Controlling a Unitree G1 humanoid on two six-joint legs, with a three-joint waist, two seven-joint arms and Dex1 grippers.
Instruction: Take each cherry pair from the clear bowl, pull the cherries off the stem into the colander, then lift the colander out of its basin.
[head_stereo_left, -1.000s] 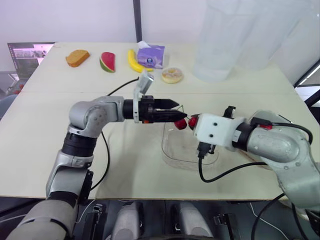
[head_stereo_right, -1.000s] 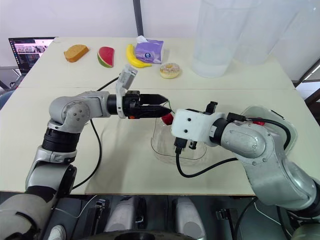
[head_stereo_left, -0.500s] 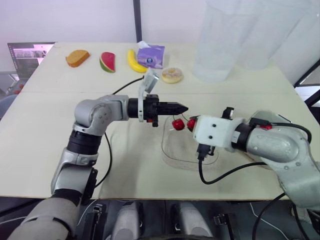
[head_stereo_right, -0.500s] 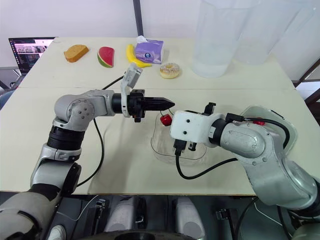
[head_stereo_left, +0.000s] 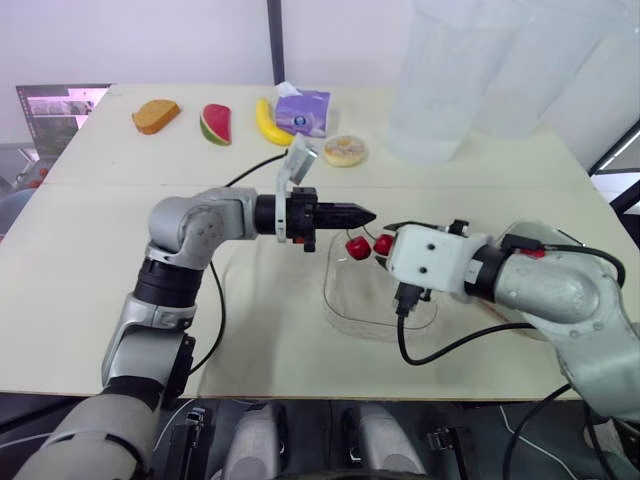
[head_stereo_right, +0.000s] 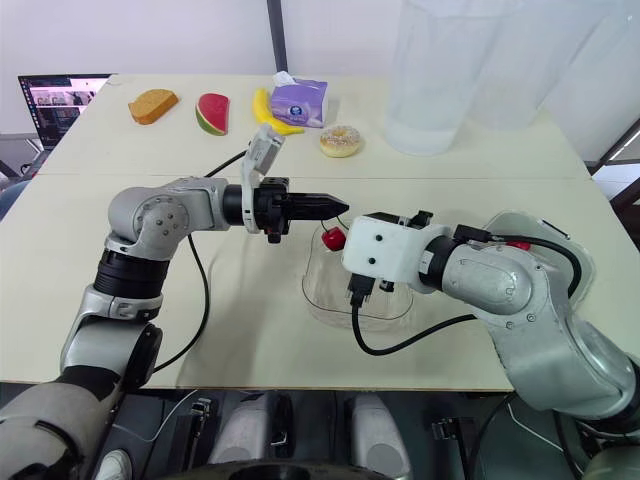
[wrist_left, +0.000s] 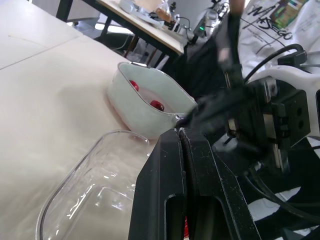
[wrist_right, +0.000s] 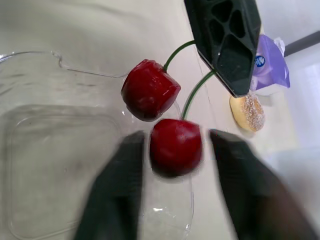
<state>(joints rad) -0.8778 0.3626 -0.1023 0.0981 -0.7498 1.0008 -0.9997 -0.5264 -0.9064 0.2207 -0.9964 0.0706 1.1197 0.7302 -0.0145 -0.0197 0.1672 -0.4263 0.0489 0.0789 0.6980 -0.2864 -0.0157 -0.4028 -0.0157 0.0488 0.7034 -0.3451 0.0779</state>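
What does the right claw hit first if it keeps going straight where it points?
The lower cherry of the pair, which sits between the fingers of the open right claw. Past it are the second cherry and the left claw, shut on the stems. Exact depth is unclear.

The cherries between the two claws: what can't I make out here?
- Stem top: covered by the shut left claw, right wrist view.
- Right claw: fingers blurred in its wrist view, so contact with the lower cherry is unclear; the white wrist block hides them in head views.
- Colander: its wall hides much of the inside, left wrist view; right arm covers it in head views.
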